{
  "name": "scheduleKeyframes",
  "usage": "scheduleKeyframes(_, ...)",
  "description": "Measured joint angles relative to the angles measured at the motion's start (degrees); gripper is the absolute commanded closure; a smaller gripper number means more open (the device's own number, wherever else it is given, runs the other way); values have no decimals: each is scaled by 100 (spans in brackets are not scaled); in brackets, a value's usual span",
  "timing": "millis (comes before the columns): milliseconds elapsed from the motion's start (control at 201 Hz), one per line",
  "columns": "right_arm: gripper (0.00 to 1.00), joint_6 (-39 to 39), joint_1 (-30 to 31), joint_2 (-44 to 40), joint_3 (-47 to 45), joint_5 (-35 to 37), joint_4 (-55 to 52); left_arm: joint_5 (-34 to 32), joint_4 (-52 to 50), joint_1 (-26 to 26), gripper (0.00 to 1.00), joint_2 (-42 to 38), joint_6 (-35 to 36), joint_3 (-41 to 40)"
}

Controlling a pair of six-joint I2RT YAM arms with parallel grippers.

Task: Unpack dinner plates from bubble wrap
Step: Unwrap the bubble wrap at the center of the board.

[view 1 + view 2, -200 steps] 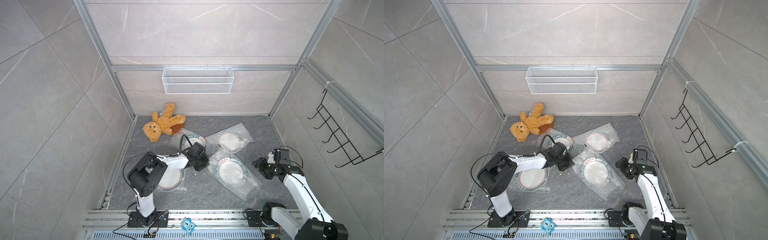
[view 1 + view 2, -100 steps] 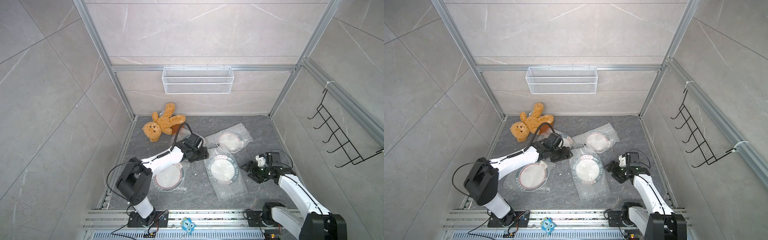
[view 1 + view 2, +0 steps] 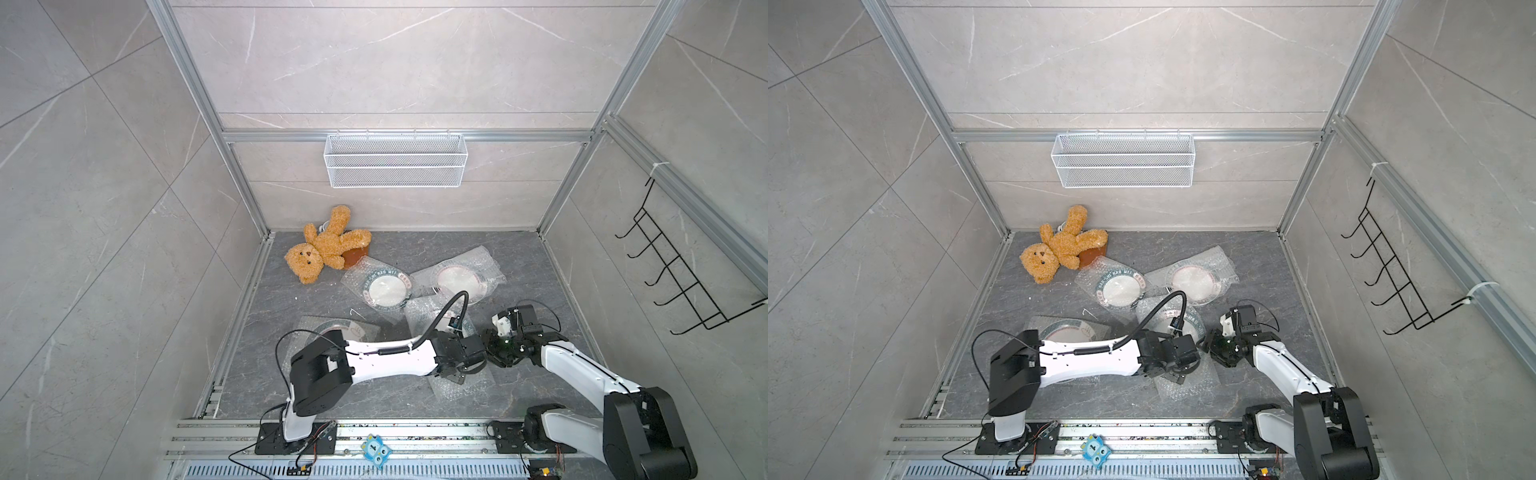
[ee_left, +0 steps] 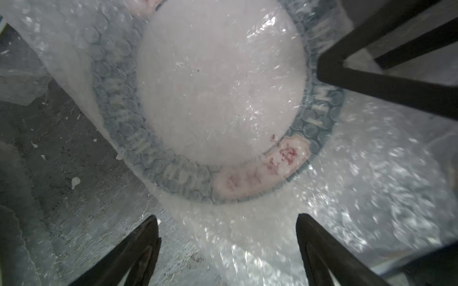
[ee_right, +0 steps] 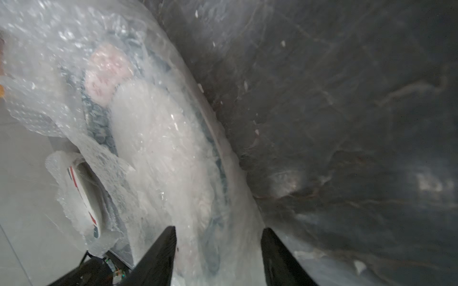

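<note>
a: which plate are they on?
b: near-right plate (image 4: 220,94). it's flat on the tabletop (image 3: 519,257), sealed in its bubble wrap pouch (image 4: 371,173). left arm (image 3: 386,361) reaches across the tabletop to hang over it.
a: left jaws?
b: spread wide, nothing in them. they hover over the pouch's loose end, just past the rim w/ the red patch. my guess: lined up to pin or pinch that flap so the pouch can't slide.
a: right jaws?
b: part-way apart, straddling the pouch's side edge, w/ the plate rim just inside the film. can't tell if they bite the film or only bracket it. prob there bc that edge is the slack bit on that side.
a: why both on one pouch?
b: film's light and slippery, so i reckon one side holds while the other peels.
a: other three?
b: all in wrap too. back-left plate (image 3: 386,289) and back-right plate (image 3: 457,282) have their pouches touching. near-left plate (image 3: 340,328) is half under the left arm. teddy bear (image 3: 324,249) lies far-left, out of the way.
a: risk?
b: catching the rim thru the film, which would drag the plate instead of freeing it.
</note>
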Motion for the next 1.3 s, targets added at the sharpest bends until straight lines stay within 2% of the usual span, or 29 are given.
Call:
scheduleKeyframes(135,64,39,2,-57,-157,44,79,-247,-337,39,18,466,-81,479)
scheduleKeyframes(239,72,66,2,-175,-260,55,74,-319,-402,85,24,636,-133,643)
scheduleKeyframes(384,77,81,2,-227,-271,57,76,-350,-529,188,37,695,-232,643)
scheduleKeyframes(863,89,190,4,-225,-297,-7,179,-306,-273,448,98,625,-380,184)
scheduleKeyframes(992,90,245,4,-225,-297,31,212,-210,-44,448,100,293,-374,-122)
scheduleKeyframes(1037,88,293,11,-225,-297,57,219,-186,44,457,100,109,-374,-245)
scheduleKeyframes(1097,79,350,24,-225,-297,103,229,-125,201,474,100,-184,-374,-444)
scheduleKeyframes(1242,47,330,24,-251,-295,201,247,98,619,588,100,-870,-367,-994)
scheduleKeyframes(1301,40,328,24,-251,-284,221,254,122,686,638,100,-979,-358,-1110)
